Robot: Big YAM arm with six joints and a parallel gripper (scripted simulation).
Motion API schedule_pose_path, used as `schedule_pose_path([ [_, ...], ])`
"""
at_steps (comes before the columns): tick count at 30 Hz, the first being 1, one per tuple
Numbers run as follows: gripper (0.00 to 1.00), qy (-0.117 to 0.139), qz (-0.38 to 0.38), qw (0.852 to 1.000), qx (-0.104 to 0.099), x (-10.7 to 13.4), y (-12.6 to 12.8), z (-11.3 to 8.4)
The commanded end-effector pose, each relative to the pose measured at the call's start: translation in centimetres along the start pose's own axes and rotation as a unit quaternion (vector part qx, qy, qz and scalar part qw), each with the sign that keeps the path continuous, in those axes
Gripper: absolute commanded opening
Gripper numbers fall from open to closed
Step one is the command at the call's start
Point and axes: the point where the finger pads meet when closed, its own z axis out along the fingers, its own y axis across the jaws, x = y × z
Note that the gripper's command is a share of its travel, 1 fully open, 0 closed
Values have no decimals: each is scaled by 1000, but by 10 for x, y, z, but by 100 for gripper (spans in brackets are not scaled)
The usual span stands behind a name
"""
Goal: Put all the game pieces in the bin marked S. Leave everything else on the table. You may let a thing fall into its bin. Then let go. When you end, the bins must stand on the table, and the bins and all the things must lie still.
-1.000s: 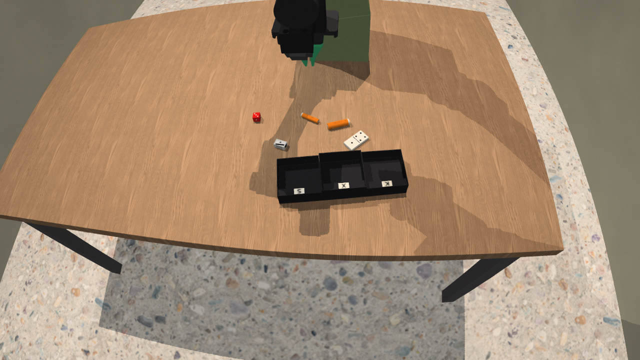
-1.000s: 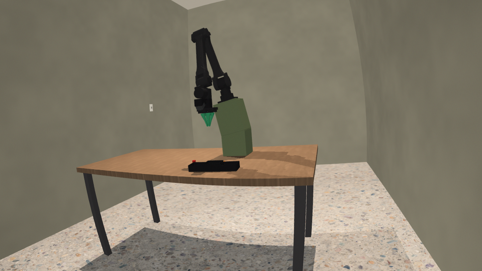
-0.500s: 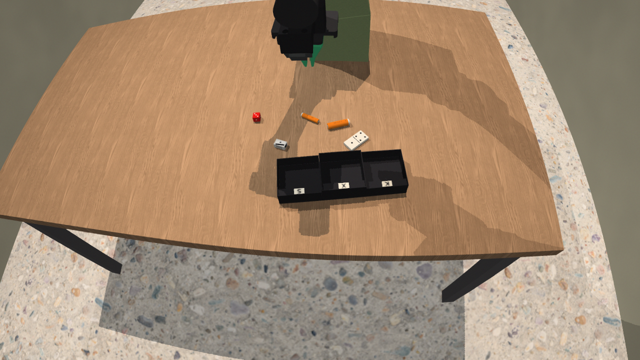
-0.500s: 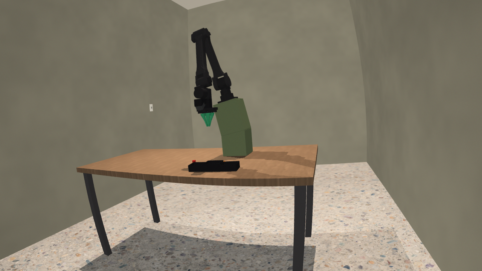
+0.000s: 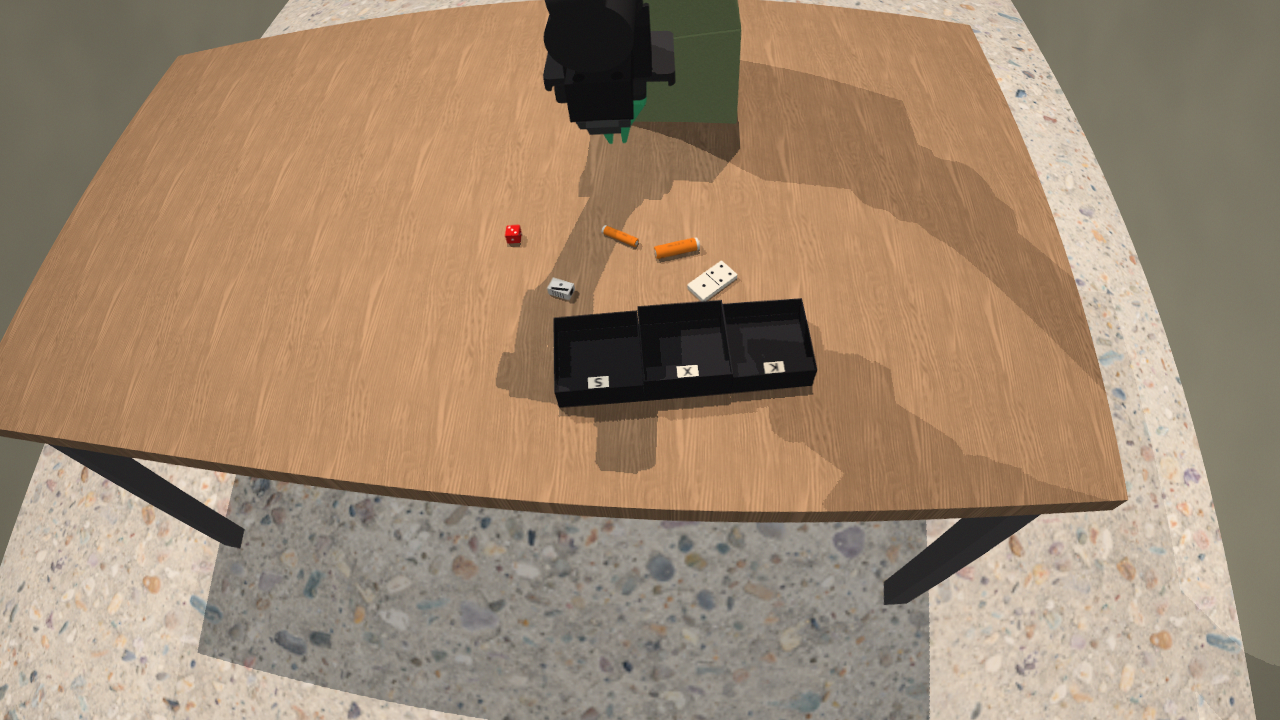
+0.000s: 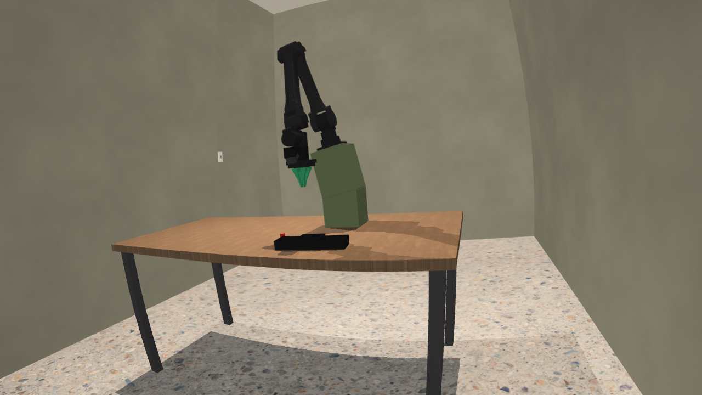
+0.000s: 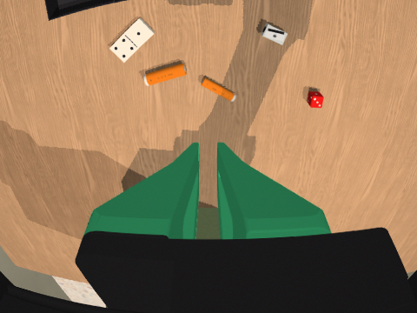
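Note:
A red die (image 5: pixel 512 234) (image 7: pixel 315 100) (image 6: pixel 282 235) lies on the table left of the other pieces. A white domino (image 5: pixel 712 280) (image 7: pixel 132 40) lies just behind the bins. Three joined black bins stand in a row: the S bin (image 5: pixel 597 355) on the left, the X bin (image 5: pixel 686 344) in the middle, the K bin (image 5: pixel 771 340) on the right. My green-fingered gripper (image 5: pixel 618 136) (image 6: pixel 303 184) (image 7: pixel 208 148) hangs high above the table near the arm's base, slightly open with nothing between the fingers.
Two orange cylinders (image 5: pixel 620 236) (image 5: pixel 675 248) (image 7: pixel 218 89) (image 7: pixel 165 73) lie between the die and the domino. A small grey sharpener (image 5: pixel 561 288) (image 7: pixel 274 34) lies behind the S bin. The green arm base (image 6: pixel 341 186) stands at the table's back.

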Motion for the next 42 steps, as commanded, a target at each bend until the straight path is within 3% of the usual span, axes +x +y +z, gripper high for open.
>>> schedule_pose_path([
  [1,9,-14,-34,999,1,-37,-11,23],
  [7,9,-14,-34,999,1,-68,-19,61],
  [9,9,-14,-34,999,1,-68,-19,61],
  [21,9,-2,-37,999,-1,-126,-35,136],
  [26,9,-2,-40,999,-1,-128,-32,136],
  [27,9,-13,-48,999,1,-131,-27,119],
  [42,9,-25,-42,999,3,-148,-28,112],
])
